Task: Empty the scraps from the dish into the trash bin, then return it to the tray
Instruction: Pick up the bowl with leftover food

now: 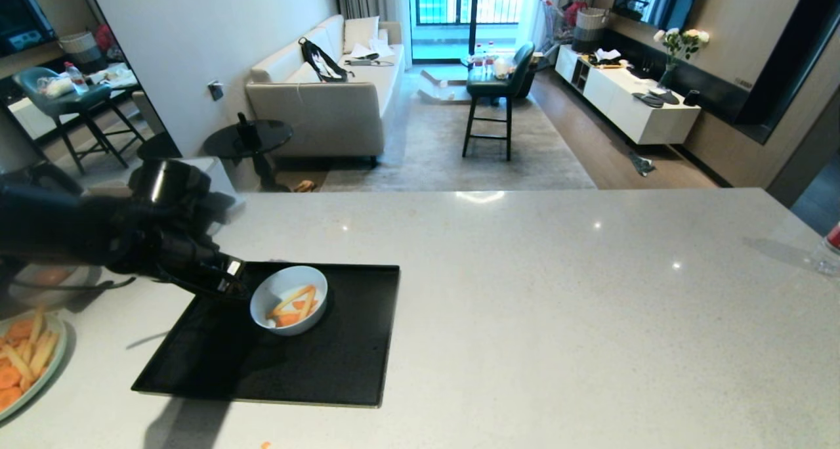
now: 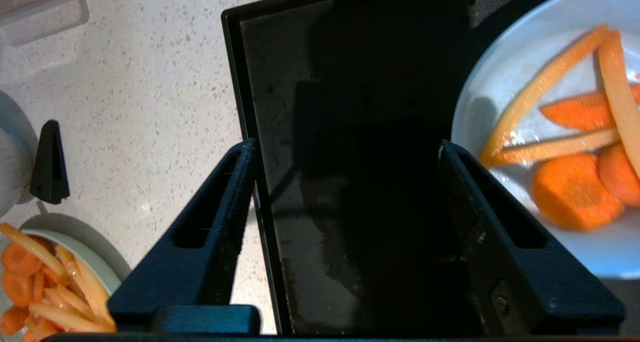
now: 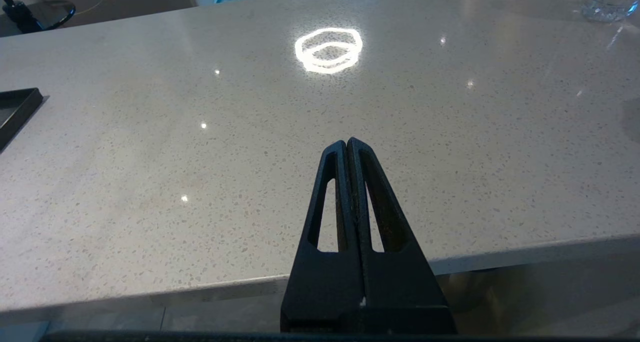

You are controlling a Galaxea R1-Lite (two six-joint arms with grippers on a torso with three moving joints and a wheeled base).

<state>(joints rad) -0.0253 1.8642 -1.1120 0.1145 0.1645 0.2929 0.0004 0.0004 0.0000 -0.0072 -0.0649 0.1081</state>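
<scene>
The dish point(image 1: 289, 299), a small pale blue-white bowl, stands on the black tray point(image 1: 275, 363) near its far edge. The scraps point(image 1: 294, 304), carrot slices and pale sticks, lie inside it. My left gripper point(image 1: 233, 279) hangs just left of the dish, over the tray's far left corner. In the left wrist view it point(image 2: 347, 147) is open over bare tray point(image 2: 350, 82), with nothing between its fingers, and the dish point(image 2: 505, 72) with the scraps point(image 2: 575, 192) sits beside one finger. My right gripper point(image 3: 346, 141) is shut and empty above the counter's near edge. The trash bin is out of view.
A pale green plate point(image 1: 62, 344) heaped with carrot and fry pieces sits at the counter's near left, also in the left wrist view point(image 2: 95, 254). A clear bottle point(image 1: 828, 249) stands at the far right edge. One orange crumb point(image 1: 265, 445) lies in front of the tray.
</scene>
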